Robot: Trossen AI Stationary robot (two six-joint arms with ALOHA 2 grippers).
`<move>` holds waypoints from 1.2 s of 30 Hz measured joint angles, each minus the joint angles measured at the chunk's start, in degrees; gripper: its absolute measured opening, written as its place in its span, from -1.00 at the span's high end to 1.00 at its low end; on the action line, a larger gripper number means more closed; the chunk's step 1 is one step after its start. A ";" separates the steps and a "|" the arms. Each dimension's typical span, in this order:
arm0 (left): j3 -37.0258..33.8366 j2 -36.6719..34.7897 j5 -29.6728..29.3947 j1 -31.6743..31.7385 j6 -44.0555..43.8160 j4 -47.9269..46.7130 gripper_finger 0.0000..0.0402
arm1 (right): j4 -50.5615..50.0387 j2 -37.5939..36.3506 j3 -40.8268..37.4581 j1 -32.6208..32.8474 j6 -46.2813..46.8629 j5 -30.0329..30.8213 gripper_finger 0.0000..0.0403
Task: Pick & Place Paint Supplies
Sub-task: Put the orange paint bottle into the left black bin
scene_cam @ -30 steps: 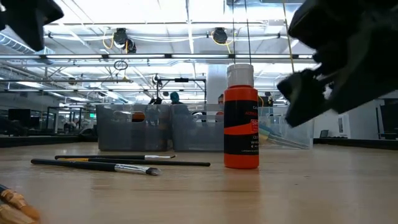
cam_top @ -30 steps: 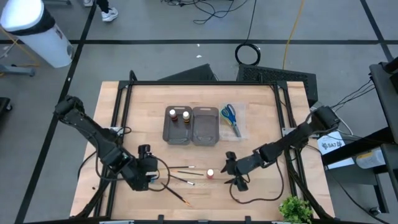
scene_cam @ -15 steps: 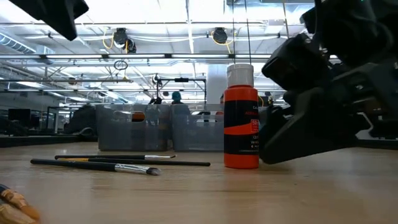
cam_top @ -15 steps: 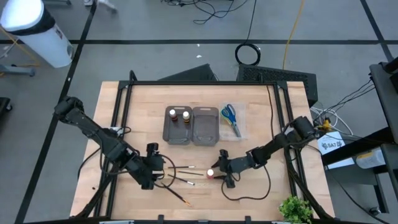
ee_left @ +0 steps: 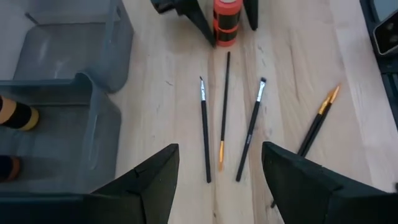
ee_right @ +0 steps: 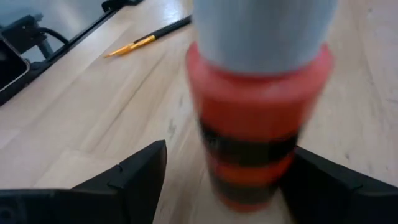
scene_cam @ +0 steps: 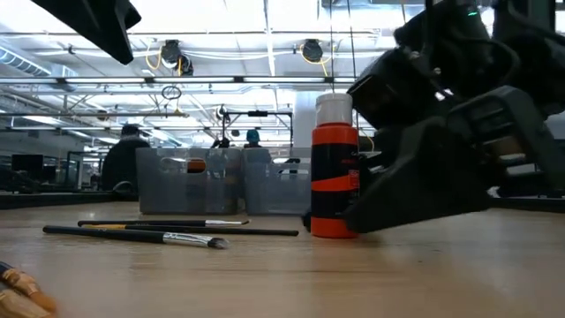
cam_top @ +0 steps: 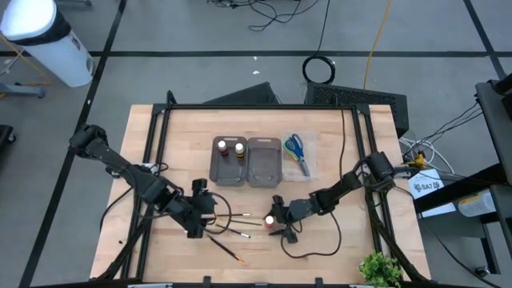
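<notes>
1. Paint supplies lie across the front half of the wooden table (cam_top: pixel 336 160): several thin dark-handled brushes (cam_top: pixel 234 224) near the front centre, and just to their right an orange paint bottle (cam_top: pixel 270 223) with a white cap, standing upright.
2. At the left, the left arm reaches in from the table's left edge. The left gripper (cam_top: pixel 206 214) hangs above the handle ends of the brushes, fingers (ee_left: pixel 155 180) spread apart and holding nothing.
3. Its wrist view shows three brushes lying roughly parallel and two more, with yellow ferrules, lying together angled off to one side.
4. At the right, the right arm stretches low across the table from the right edge. The right gripper (cam_top: pixel 276 225) has its two fingers (ee_right: pixel 124 177) on either side of the orange paint bottle. They are apart, and whether they touch it cannot be told.
5. Behind the brushes stand two grey trays side by side. The left tray (cam_top: pixel 226 175) holds two small bottles (cam_top: pixel 230 147) at its back end; the right tray (cam_top: pixel 265 174) shows nothing inside.
6. Right of them, a clear tray (cam_top: pixel 309 144) holds scissors (cam_top: pixel 295 149) with blue and green handles.
7. Beyond the table are a grey floor with cables, a white bin (cam_top: pixel 48 42) at the far left, and a person (scene_cam: pixel 122 159) in the room behind.
</notes>
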 joint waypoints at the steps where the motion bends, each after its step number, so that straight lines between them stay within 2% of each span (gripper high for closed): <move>1: 0.00 0.00 0.00 0.20 0.00 0.08 -0.20 | 0.25 0.30 0.27 -0.27 -0.04 -0.69 -0.38; 6: 0.00 0.00 -0.02 0.83 0.02 1.41 -0.20 | 2.67 1.47 0.34 -1.02 -1.97 -2.01 -0.18; 12: 0.00 0.00 -0.49 1.34 -0.17 3.39 -0.20 | 1.99 1.20 0.34 -1.11 -2.21 -2.07 0.21; 17: 0.00 0.00 -0.21 3.51 0.04 12.35 -0.20 | 2.11 1.18 0.34 -1.48 -2.86 -2.07 0.43; 21: 0.00 1.72 4.66 6.53 3.58 20.34 -0.20 | 1.41 1.09 0.36 -1.92 -2.59 -2.02 0.40; 26: 0.03 7.52 9.99 9.99 11.11 27.69 -0.20 | 1.38 1.09 0.36 -2.43 -3.03 -2.04 0.31; 30: 0.00 11.80 10.06 12.33 14.66 32.27 -0.20 | 1.00 1.12 1.03 -3.18 -4.63 -1.76 0.35; 36: 0.00 14.53 11.60 14.86 14.23 35.83 -0.20 | -1.39 1.18 4.22 -3.95 -7.48 -1.74 0.38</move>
